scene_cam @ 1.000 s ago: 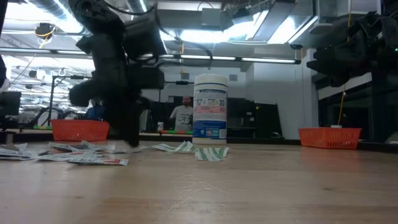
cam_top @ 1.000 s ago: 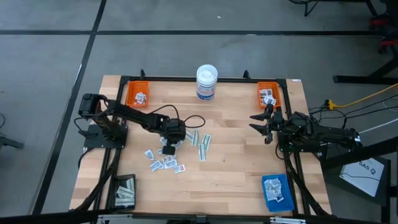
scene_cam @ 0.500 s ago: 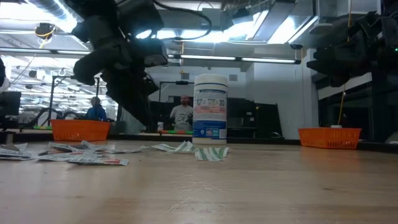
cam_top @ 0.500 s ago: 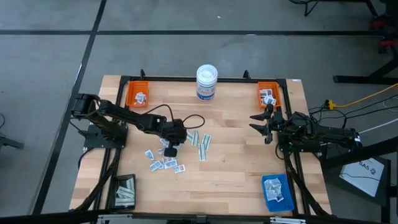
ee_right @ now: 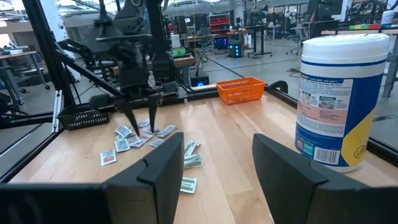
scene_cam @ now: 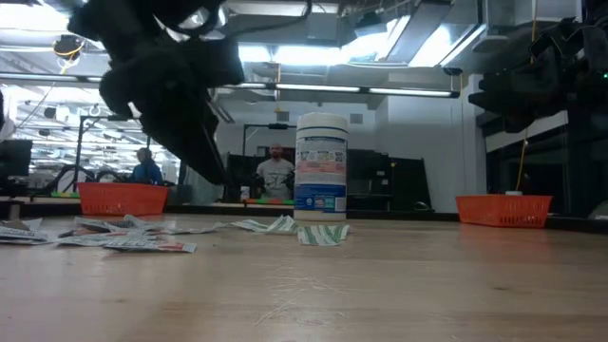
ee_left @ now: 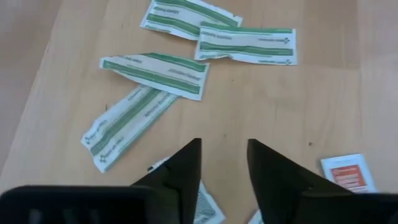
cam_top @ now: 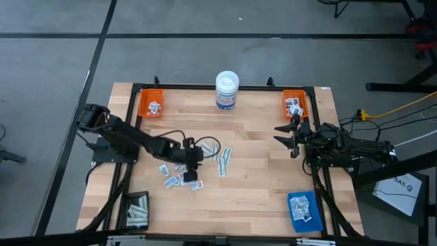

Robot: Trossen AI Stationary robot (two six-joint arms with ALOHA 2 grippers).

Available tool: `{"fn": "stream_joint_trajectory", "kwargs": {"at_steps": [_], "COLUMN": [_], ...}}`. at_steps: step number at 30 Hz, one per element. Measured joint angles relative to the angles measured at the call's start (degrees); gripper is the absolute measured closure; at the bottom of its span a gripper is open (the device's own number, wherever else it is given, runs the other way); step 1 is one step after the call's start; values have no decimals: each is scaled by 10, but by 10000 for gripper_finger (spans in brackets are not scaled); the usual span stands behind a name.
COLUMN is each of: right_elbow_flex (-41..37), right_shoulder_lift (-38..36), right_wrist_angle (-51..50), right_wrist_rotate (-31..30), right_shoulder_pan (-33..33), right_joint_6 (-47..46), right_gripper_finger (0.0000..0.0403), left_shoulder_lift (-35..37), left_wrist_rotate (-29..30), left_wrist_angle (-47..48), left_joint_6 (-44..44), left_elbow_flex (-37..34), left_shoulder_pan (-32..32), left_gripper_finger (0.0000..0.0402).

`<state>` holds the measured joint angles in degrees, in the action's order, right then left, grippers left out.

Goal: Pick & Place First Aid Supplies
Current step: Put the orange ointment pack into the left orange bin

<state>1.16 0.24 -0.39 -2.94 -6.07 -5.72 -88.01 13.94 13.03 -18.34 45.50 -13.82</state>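
Left gripper [ee_left: 224, 163], jaws parted and empty, hangs over the scattered packets [cam_top: 179, 179] mid-worktop, the green-striped strips [ee_left: 149, 73] lying just ahead, long axes mostly crosswise; right gripper [cam_top: 287, 134] waits parted near the right edge.

Bright overhead lighting, blurred foreground arm

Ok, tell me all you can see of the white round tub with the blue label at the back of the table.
The white round tub with a blue label stands upright at the middle of the far edge of the light wooden table, between the two orange trays. It looks like plastic, with a white lid on top. The right wrist view shows small print, a barcode and a yellow patch on the label. Nothing touches it; the nearest green-striped strips lie in front of it, apart.
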Motion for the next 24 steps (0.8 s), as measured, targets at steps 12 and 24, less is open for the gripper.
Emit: {"fn": "stream_joint_trajectory", "kwargs": {"at_steps": [12,24], "right_elbow_flex": [0,0], "right_shoulder_lift": [0,0], "right_wrist_angle": [0,0], "right_wrist_rotate": [0,0], "right_shoulder_pan": [0,0], "right_joint_6": [0,0], "right_gripper_finger": [212,212], "left_shoulder_lift": [-53,-67], "left_wrist_rotate": [71,82], "left_wrist_angle": [-75,8], "left_joint_6": [-122,-225], "left_elbow_flex": [1,1], "left_shoulder_pan": [6,7], "left_gripper_finger": [228,231]}}
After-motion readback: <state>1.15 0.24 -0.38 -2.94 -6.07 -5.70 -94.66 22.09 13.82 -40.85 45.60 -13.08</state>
